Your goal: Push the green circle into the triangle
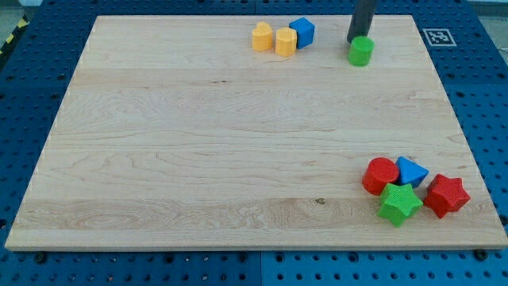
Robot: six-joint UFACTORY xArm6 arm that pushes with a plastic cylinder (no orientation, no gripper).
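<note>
The green circle (360, 52) sits near the view's top, right of centre, on the wooden board (198, 143). My tip (354, 40) is at the circle's upper left edge, touching or nearly touching it; the dark rod rises out of the view's top. The blue triangle (410, 171) lies at the view's lower right, packed between a red circle (380, 175), a green star (399, 204) and a red star (446, 195).
At the view's top centre stand a yellow heart block (262, 36), a yellow hexagon block (286, 41) and a blue cube (302, 31), close together. A fiducial marker (438, 36) sits off the board's top right corner.
</note>
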